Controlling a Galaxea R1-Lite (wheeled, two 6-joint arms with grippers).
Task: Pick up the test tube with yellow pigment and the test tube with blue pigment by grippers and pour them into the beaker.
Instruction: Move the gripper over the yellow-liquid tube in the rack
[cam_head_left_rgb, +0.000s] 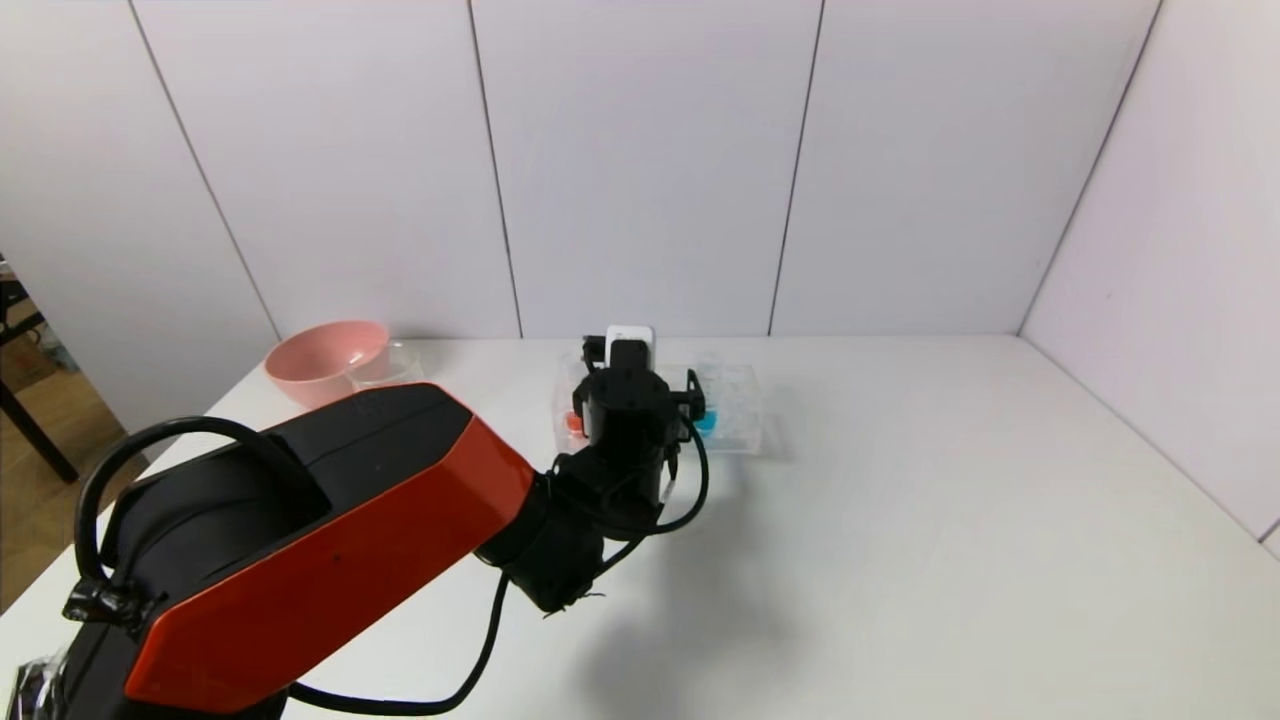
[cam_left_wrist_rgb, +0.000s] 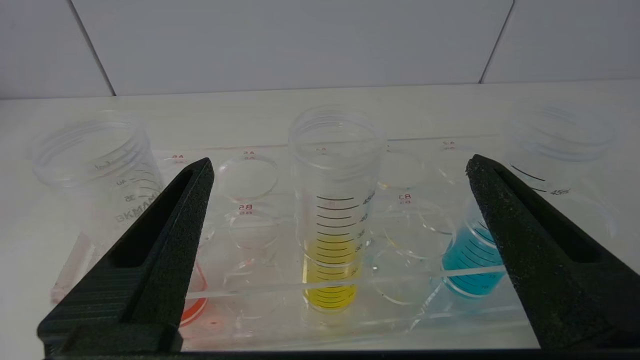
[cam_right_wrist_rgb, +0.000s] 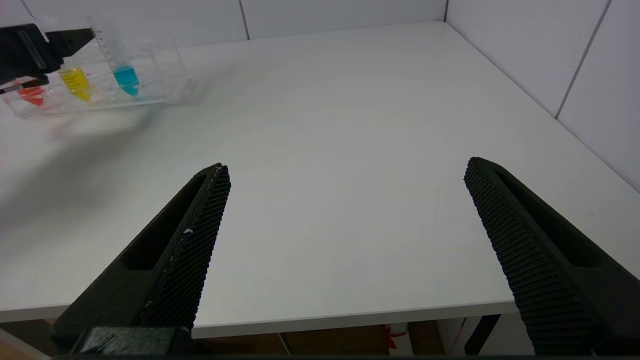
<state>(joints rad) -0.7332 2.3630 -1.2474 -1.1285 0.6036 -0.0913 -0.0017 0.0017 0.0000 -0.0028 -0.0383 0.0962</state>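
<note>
The test tube with yellow pigment (cam_left_wrist_rgb: 332, 225) stands upright in the clear rack (cam_left_wrist_rgb: 250, 295), right between the fingers of my left gripper (cam_left_wrist_rgb: 340, 160), which is open and does not touch it. The test tube with blue pigment (cam_left_wrist_rgb: 472, 265) stands in the rack beside one finger (cam_left_wrist_rgb: 505, 215); its blue liquid also shows in the head view (cam_head_left_rgb: 706, 422). In the head view the left wrist hides the yellow tube. The beaker (cam_head_left_rgb: 388, 366) stands by the pink bowl at the table's far left. My right gripper (cam_right_wrist_rgb: 346, 165) is open and empty over the table's near edge.
A red-liquid tube (cam_left_wrist_rgb: 100, 170) stands in the rack behind the other left finger. The pink bowl (cam_head_left_rgb: 327, 360) sits at the far left. The left arm's orange-red cover (cam_head_left_rgb: 330, 560) fills the near left. White walls close the back and right.
</note>
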